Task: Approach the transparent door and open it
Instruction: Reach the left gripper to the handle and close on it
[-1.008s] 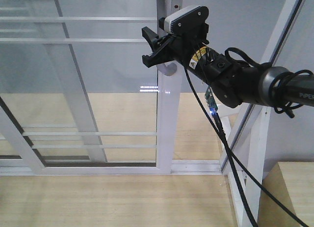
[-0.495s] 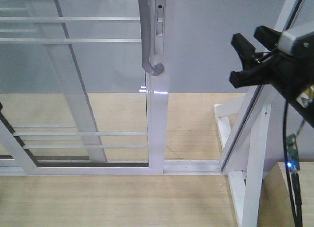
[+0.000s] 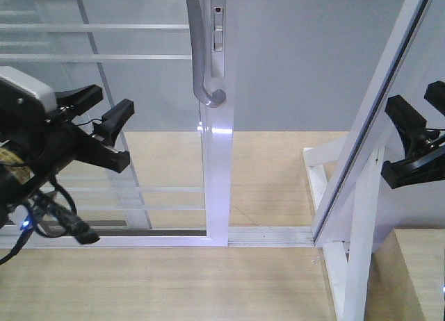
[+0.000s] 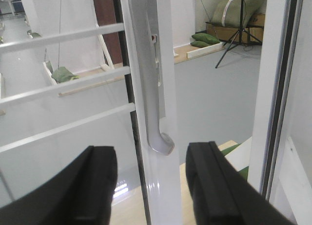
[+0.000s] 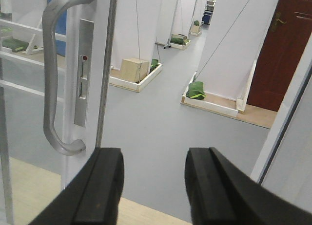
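The transparent door (image 3: 104, 78) is a glass panel with thin white bars and a white stile (image 3: 215, 168). It carries a curved grey handle (image 3: 201, 50). The doorway to its right stands open. My left gripper (image 3: 115, 130) is open and empty, in front of the glass left of the stile and below the handle. In the left wrist view, the handle (image 4: 148, 88) and stile (image 4: 168, 186) show between the open gripper (image 4: 153, 186), apart from it. My right gripper (image 3: 393, 144) is open and empty at the far right. Its wrist view shows the handle (image 5: 51, 88) to the left of the gripper (image 5: 153, 186).
A slanted white frame post (image 3: 393, 85) and a white support (image 3: 361, 251) stand at the right. A floor track (image 3: 271, 234) crosses the wooden floor. A second barred panel (image 3: 118, 154) sits behind the door. A wooden box (image 3: 417, 272) is at the bottom right.
The door has slid left, widening the opening. My right gripper has left the handle and pulled back to the right edge. My left gripper has come into view at the left.
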Controlling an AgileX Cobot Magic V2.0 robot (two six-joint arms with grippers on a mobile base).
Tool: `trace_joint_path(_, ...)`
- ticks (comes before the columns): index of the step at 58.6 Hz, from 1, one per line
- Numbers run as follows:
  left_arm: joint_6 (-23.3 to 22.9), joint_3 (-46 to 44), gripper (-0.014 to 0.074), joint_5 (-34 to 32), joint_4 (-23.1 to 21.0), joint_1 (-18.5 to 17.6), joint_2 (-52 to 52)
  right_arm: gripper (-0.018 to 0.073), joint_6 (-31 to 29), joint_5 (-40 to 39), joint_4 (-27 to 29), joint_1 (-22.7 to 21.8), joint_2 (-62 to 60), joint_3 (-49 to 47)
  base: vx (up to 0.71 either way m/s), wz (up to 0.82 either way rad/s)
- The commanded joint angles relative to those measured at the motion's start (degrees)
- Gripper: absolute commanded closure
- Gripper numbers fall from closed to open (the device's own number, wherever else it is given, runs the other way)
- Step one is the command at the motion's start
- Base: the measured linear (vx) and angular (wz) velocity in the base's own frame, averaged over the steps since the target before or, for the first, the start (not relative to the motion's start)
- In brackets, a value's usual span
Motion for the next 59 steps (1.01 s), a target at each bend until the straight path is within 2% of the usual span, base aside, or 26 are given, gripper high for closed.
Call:
trace_joint_path(1,-0.53,-4.82,0.0107,-7.79,-0.7,-0.44,4.27,0.0186,-0.42,-3.86,0.21,-0.26,-0.3,-1.64,0.0,0.0)
trace_joint_path(9,-3.37,-12.43,0.0063,-9.4,1.54,-0.44,11.46,0.0186,-0.42,-3.86,0.21,-0.26,-0.3,-1.64,0.0,0.0)
trace_joint_path(14,-3.59,-17.34,0.0058,-9.53,2.76,-0.44,15.32,0.0186,-0.42,-3.86,0.21,-0.26,-0.3,-1.64,0.0,0.0)
trace_joint_path(48,-4.21,-41.1,0.0058,-8.65,2.41,-0.44,33.6,0.0186,-0.45,-2.04,0.21,-0.26,-0.3,-1.64,0.0,0.0)
trace_joint_path(59,-4.9,-48.36,0.0058,-5.91,2.6,-0.93,37.91,0.0186,-0.45,-2.05,0.17,-0.26,-0.23,-1.64,0.0,0.0)
